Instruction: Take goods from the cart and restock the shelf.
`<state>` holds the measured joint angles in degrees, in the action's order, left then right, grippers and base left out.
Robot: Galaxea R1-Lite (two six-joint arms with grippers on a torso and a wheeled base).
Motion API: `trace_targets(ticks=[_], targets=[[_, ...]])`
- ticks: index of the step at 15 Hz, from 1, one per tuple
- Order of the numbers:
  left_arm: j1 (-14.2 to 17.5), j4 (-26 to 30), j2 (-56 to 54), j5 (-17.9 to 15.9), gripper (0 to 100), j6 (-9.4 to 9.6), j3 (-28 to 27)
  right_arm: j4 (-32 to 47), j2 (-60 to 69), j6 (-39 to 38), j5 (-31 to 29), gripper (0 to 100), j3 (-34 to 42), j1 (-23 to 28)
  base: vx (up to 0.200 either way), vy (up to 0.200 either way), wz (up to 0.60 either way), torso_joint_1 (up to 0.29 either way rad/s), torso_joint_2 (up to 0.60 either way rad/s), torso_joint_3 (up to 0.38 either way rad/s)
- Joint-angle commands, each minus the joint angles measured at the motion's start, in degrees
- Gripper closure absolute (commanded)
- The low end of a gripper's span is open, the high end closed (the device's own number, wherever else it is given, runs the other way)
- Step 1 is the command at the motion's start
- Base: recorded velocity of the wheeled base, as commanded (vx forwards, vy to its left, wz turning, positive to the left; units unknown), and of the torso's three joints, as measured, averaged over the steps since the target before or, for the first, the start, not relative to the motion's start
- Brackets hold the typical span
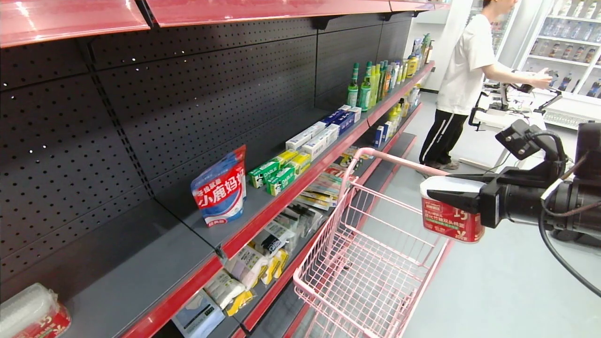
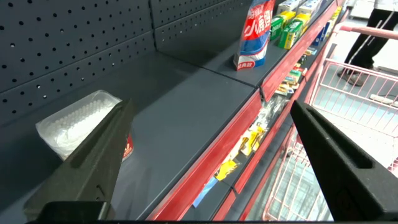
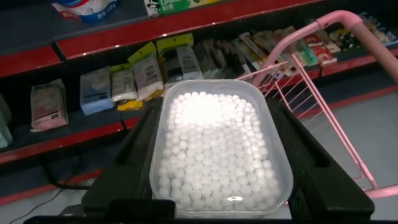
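Right gripper (image 1: 446, 201): my jaws are pinching a tub (image 1: 451, 215) by its sides, held just above the cart (image 1: 346, 178) rim.
Left gripper (image 2: 211, 165): jaws spread wide with nothing between them, over the shelf (image 2: 186, 118) left of the cart.
Second tub (image 2: 78, 121): I see it lying on that shelf, well left of the cart.

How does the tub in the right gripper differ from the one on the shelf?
The held tub hangs by the pink cart, clamped in the right gripper; the shelf tub rests on the grey shelf. The held tub is pinched on both sides; the shelf tub sits free, clear of the open left gripper. Both have clear tops over white tips and red labels.
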<state>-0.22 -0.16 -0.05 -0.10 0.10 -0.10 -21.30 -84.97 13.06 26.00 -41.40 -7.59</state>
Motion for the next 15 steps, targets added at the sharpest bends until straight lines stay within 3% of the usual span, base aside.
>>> trace_targets(ticks=[1, 10, 15], targets=[[-0.04, -0.02, 0.05, 0.01, 0, -0.01, 0.01, 0.03, 0.51, 0.04, -0.07, 100, 0.09, -0.14, 0.000, 0.000, 0.00, 0.000, 0.00, 0.000], [0.04, -0.02, 0.05, 0.01, 0, -0.01, 0.01, 0.03, 0.15, 1.18, -0.34, 100, 0.62, -0.23, 0.000, 0.000, 0.00, 0.000, 0.00, 0.000], [0.04, -0.02, 0.05, 0.01, 0, -0.01, 0.01, 0.03, -0.02, 1.18, -0.43, 100, 0.88, -0.23, 0.000, 0.000, 0.60, 0.000, 0.00, 0.002]])
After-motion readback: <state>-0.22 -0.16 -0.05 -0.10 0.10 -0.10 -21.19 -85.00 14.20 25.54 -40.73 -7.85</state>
